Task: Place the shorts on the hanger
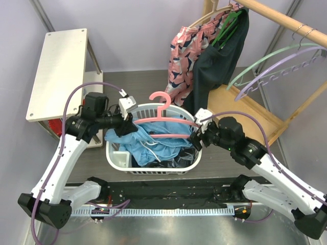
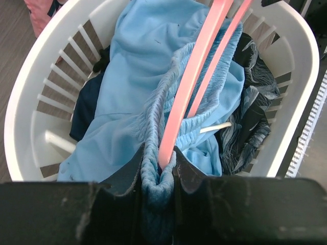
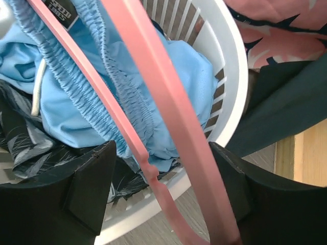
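Your left tool (image 2: 159,168) is closed tight. It pinches the stretchy waistband of the shorts (image 2: 138,61) between its two fingers. The end of the pink hanger (image 2: 195,71) sits right in that same pinch, with the blue cloth folded around it. The rest of the shorts spill down from the tool into the white basket (image 1: 116,155) and lie on top of some dark clothes (image 2: 250,127). A bit of the white drawstring (image 2: 214,127) pokes out near the middle of the basket. From above, you can see the hanger held up over the basket, its hook pointing away from you. Your left tool (image 1: 127,122) is at the hanger's left end and your right tool (image 1: 195,138) is at its right end. Your right tool (image 3: 162,153) is wide open. Both pink bars of the hanger pass through the gap between its fingers. The thick bar runs very close to one finger, but you cannot tell if it touches. The thin bar has space beside it. In that view the waistband of the shorts hangs between the two bars, a little way up from the tool, and the blue cloth falls into the basket below.
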`<state>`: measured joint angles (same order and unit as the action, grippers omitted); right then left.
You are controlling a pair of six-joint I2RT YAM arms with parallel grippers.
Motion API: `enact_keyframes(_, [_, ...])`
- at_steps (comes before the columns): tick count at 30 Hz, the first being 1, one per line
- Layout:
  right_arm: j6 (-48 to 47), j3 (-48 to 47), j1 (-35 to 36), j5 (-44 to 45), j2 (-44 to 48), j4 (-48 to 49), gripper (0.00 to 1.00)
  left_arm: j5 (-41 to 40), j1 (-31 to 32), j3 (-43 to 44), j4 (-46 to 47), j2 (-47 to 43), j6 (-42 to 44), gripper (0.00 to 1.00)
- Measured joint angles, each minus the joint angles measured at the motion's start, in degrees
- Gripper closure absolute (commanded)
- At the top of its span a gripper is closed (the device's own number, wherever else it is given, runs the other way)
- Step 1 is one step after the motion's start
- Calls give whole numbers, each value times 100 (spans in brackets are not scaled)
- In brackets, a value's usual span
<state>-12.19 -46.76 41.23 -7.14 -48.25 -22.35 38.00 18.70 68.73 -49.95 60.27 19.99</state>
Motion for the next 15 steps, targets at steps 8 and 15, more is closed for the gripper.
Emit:
enact_keyframes(8, [-46,-645,-4,-348,354,-81,13,175,-35,-59,-127,-170,472,100])
enact_keyframes(15, [-70,-1958,17,-94,76,-525,14,-205,-111,-72,-33,-289,142,100])
